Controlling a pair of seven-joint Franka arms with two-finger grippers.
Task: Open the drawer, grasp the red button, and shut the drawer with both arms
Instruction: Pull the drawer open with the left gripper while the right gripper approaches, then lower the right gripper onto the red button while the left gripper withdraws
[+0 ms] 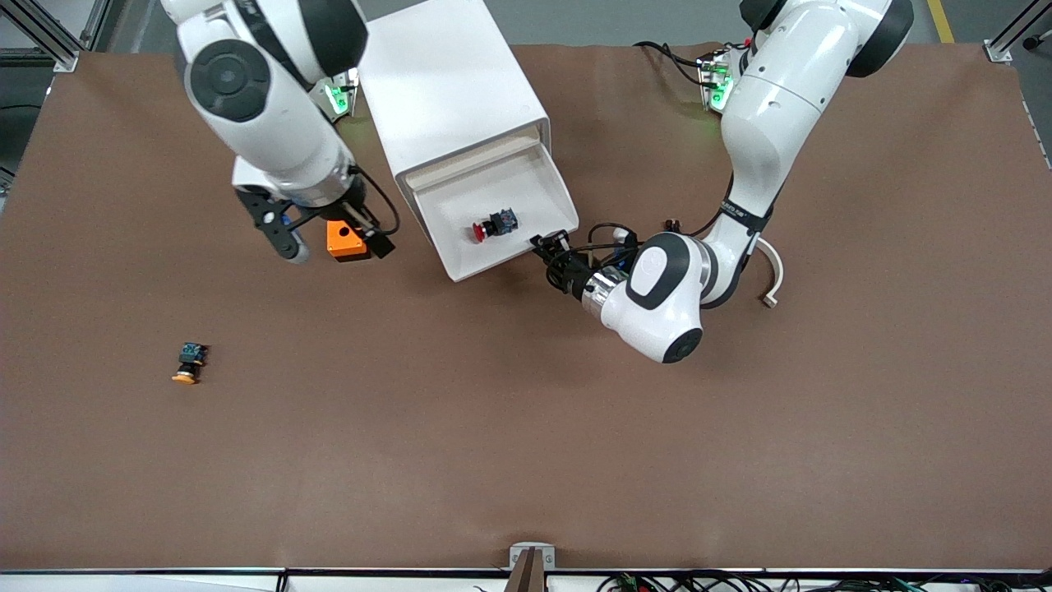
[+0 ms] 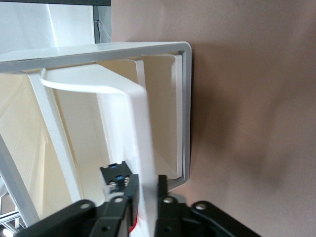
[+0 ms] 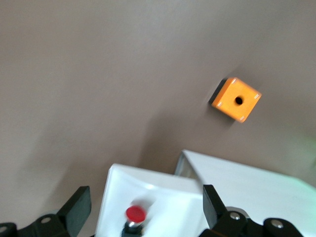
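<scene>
The white drawer (image 1: pixel 460 251) stands pulled out of its white cabinet (image 1: pixel 448 90). The red-capped button (image 1: pixel 491 225) lies on its side on the drawer's floor. My left gripper (image 1: pixel 552 245) is just starting to open around the drawer's white front edge near the corner; in the left wrist view (image 2: pixel 146 197) the edge runs between the fingers (image 2: pixel 129 195), with the button's dark body (image 2: pixel 115 172) just inside. My right gripper (image 1: pixel 335 245) is open and empty, up over the table beside the drawer. The right wrist view (image 3: pixel 145 210) shows the button (image 3: pixel 135 215) in the drawer (image 3: pixel 163 190) below.
An orange box (image 1: pixel 345 240) sits on the table under my right gripper, beside the drawer toward the right arm's end; it also shows in the right wrist view (image 3: pixel 237 99). A yellow-capped button (image 1: pixel 189 363) lies nearer the front camera, toward the right arm's end.
</scene>
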